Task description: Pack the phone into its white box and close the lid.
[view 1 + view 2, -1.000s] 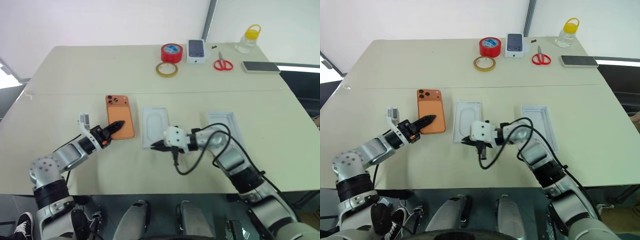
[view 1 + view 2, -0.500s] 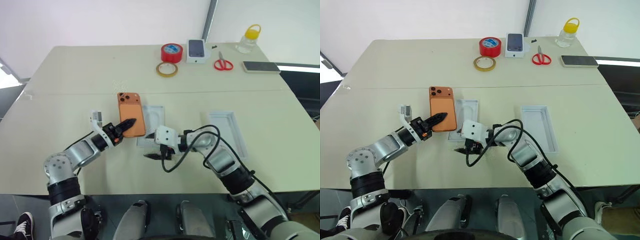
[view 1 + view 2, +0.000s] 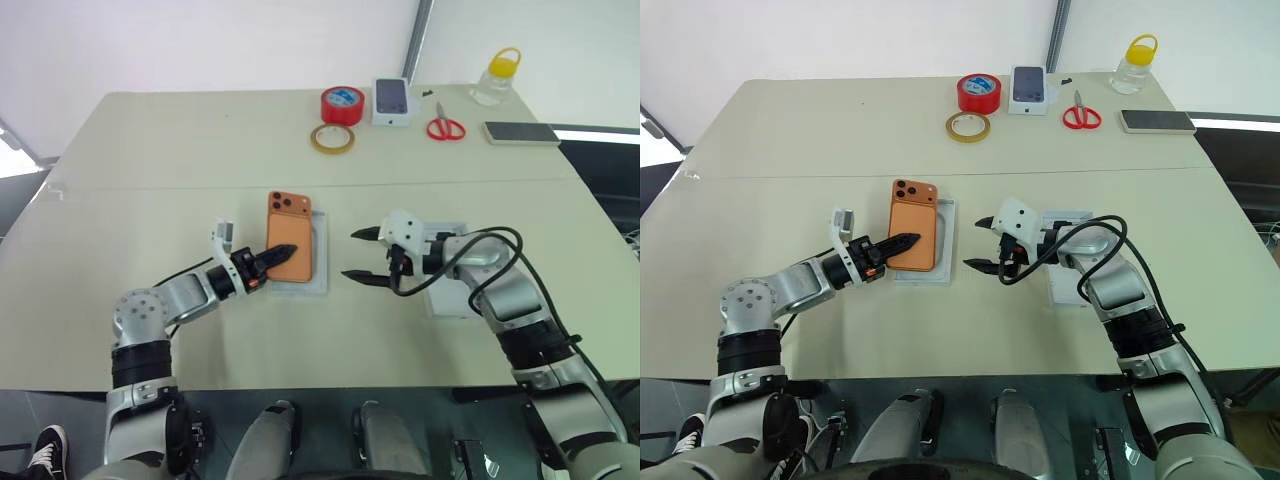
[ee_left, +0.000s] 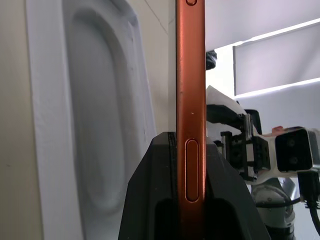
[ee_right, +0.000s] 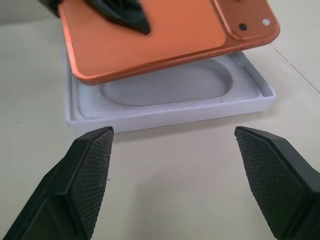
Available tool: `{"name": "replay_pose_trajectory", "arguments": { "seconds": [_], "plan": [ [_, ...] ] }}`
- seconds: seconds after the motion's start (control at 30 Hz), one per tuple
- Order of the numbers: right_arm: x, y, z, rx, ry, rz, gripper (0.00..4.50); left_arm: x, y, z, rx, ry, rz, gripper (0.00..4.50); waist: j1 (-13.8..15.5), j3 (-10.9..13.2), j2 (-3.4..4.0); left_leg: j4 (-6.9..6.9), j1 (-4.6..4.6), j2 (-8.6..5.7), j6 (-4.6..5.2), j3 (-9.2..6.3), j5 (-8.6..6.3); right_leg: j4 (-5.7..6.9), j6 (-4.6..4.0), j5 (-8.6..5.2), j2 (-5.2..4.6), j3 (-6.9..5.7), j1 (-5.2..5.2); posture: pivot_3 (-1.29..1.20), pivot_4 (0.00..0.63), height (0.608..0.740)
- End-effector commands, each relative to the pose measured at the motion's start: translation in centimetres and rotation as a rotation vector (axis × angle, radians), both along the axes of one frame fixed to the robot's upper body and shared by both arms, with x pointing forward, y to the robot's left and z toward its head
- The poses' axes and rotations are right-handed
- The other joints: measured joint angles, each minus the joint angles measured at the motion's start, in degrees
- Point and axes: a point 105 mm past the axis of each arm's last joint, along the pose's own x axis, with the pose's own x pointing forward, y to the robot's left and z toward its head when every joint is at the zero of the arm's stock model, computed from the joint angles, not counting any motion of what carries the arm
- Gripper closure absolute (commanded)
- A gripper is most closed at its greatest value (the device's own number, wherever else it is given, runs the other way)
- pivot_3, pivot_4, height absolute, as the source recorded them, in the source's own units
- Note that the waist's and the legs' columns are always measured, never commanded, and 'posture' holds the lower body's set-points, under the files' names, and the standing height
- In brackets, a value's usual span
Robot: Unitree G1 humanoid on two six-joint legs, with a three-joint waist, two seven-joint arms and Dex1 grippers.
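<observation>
Phone [image 3: 291,252] is orange, back side up with its lenses at the far end, clamped by its left long edge in the left gripper [image 3: 276,253] and held above the white box [image 3: 318,282], overlapping the box's left part; left wrist view shows the phone [image 4: 190,100] edge-on between the two black fingers [image 4: 150,200], with the tray's oval-recessed floor [image 4: 95,110] beside it and a visible gap between phone and tray. Right wrist view confirms it: phone [image 5: 165,35] tilted over the tray [image 5: 170,107], not seated in it. Right gripper [image 3: 366,255] sits just right of the box, pointing toward it, fingers spread wide, nothing between them, not touching box or phone. Lid [image 3: 455,300] lies open-side up on the table [image 3: 200,140] under the right forearm, apart from the box. Far edge of the table: red tape roll [image 3: 343,105], tan tape ring [image 3: 332,139], small white box with a phone picture [image 3: 394,101], red scissors [image 3: 446,127], dark-screened phone [image 3: 521,133], bottle with a yellow cap [image 3: 497,78]
</observation>
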Motion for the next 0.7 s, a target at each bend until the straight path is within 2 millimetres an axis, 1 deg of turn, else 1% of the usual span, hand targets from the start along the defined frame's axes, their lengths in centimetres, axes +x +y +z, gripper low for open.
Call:
{"name": "replay_pose_trajectory", "arguments": {
  "seconds": [0.03,0.1,0.17,0.23,0.3,0.37,0.5,0.6,0.7],
  "plan": [
    [0.2,-0.1,1.6,0.016,-0.072,0.013,0.45,0.0,-0.1,0.9,-0.013,-0.039,-0.014,4.50,0.04,0.00,0.00,0.01,0.00,0.00,0.00,0.00,0.00,0.00,0.00,0.00,0.00,0.00,0.01,0.00,0.150,0.740],
    [0.3,-0.2,1.4,0.006,-0.075,0.017,0.45,0.0,0.0,0.9,-0.015,-0.035,-0.014,4.50,0.12,0.00,0.00,0.01,0.00,-0.01,0.00,0.00,0.00,-0.01,0.00,0.00,0.00,0.00,0.01,0.00,0.150,0.740],
    [0.5,-0.2,1.4,0.006,-0.075,0.012,0.38,0.0,0.1,0.8,-0.025,-0.021,-0.014,3.47,0.14,0.00,0.00,0.01,0.00,-0.01,0.00,0.00,0.00,-0.01,0.00,0.00,-0.01,0.00,0.01,0.00,0.150,0.740],
    [0.4,-0.1,1.3,-0.001,-0.081,0.018,0.38,-0.1,0.0,0.6,0.013,-0.033,-0.022,2.63,0.14,0.00,-0.01,0.02,0.00,-0.01,0.00,0.00,0.00,-0.01,0.00,0.00,-0.01,0.00,0.02,0.00,0.150,0.740],
    [0.4,0.1,1.3,0.001,-0.082,0.024,0.38,-0.3,-0.2,0.5,0.027,-0.036,-0.034,1.60,0.14,0.00,0.00,0.01,0.00,-0.01,-0.01,0.00,0.00,-0.01,0.00,0.00,-0.01,0.00,0.02,0.00,0.150,0.740],
    [0.3,0.4,1.4,0.005,-0.081,0.030,0.38,-0.3,-0.2,0.4,0.041,-0.035,-0.036,0.66,0.14,-0.01,0.02,0.02,0.01,-0.01,-0.01,0.00,0.00,-0.01,0.00,0.00,-0.01,-0.01,0.04,0.00,0.150,0.740],
    [0.4,0.6,1.4,0.011,-0.082,0.033,0.38,-0.2,0.3,0.5,0.081,-0.051,-0.029,0.66,-0.03,-0.02,0.03,0.01,0.05,0.00,0.00,0.00,0.00,-0.01,0.00,0.00,0.00,0.00,0.07,0.00,0.150,0.740],
    [0.4,0.6,1.4,0.011,-0.083,0.032,0.38,-0.2,0.9,1.2,0.102,-0.072,-0.028,0.66,-0.11,-0.02,0.03,0.00,0.05,0.00,0.00,0.00,0.00,-0.01,0.00,0.00,0.00,0.00,0.07,0.00,0.150,0.740],
    [0.6,0.8,1.3,0.011,-0.087,0.032,0.38,-1.1,1.3,1.1,0.217,-0.103,-0.057,0.66,-0.21,-0.01,0.03,-0.01,0.05,0.01,0.00,0.00,0.00,0.00,0.00,0.00,0.01,0.01,0.05,0.00,0.150,0.740]
  ]
}}
